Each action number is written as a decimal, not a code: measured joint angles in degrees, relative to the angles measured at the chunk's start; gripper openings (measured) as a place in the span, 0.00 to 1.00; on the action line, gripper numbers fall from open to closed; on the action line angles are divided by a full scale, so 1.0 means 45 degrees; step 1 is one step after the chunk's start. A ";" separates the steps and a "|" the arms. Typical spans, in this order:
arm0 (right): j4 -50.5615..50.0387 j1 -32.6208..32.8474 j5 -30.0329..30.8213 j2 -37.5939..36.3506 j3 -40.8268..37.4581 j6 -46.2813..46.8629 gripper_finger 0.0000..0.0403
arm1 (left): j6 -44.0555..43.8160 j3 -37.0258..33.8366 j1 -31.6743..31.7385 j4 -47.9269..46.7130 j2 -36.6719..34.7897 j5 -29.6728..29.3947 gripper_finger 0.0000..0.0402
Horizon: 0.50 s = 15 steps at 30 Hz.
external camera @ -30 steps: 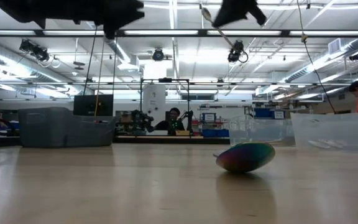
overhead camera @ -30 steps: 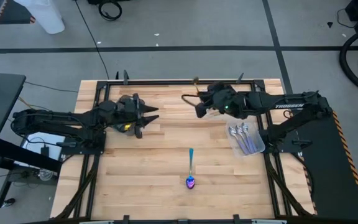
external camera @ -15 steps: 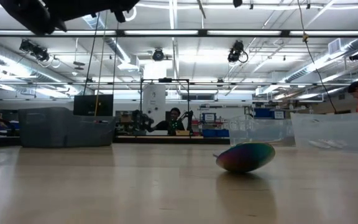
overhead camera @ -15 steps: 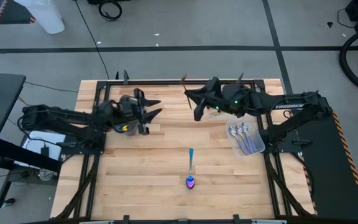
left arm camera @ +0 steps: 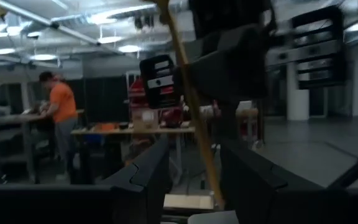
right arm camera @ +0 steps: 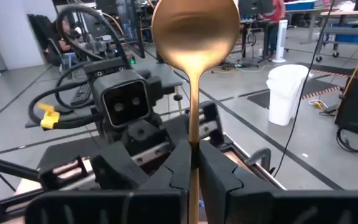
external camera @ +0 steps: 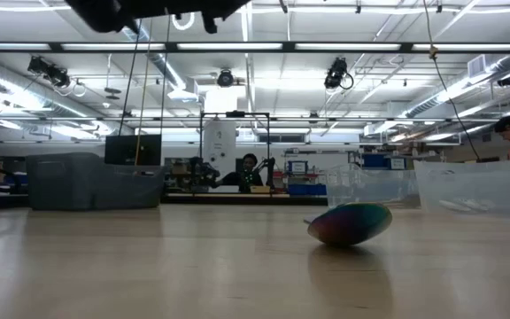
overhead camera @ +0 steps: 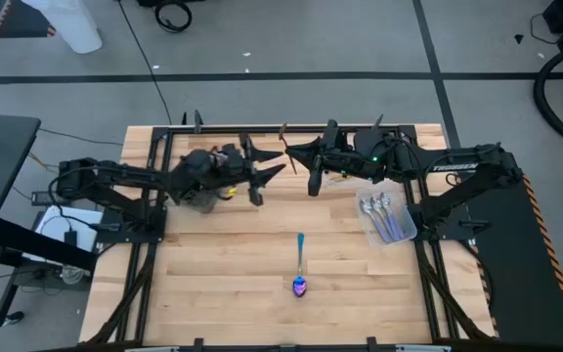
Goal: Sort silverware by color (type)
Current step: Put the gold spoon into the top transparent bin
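I kept the right gripper (overhead camera: pixel 301 154) clenched on the gold spoon (right arm camera: pixel 194 43) at the table's twelve o'clock, while bringing the part-open left gripper (overhead camera: pixel 272 164) fingers toward its handle.

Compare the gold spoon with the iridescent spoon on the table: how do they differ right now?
The gold spoon is shiny gold; the iridescent spoon has a purple-blue bowl and teal handle. The gold spoon is pinched by its handle in the shut right gripper, raised above the table; the iridescent spoon lies flat on it, untouched. Both are slim small spoons.
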 joint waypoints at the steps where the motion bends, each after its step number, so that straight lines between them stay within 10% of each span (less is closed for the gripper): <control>1: -0.0005 0.0000 -0.0008 0.0000 0.0000 0.0000 0.06 | 0.0000 0.0371 0.0005 -0.0409 0.0166 -0.0105 0.38; 15: -0.0097 -0.0005 -0.0078 0.0000 0.0000 -0.0340 0.06 | -0.0348 0.2259 0.0008 -0.2716 0.0940 -0.0168 0.35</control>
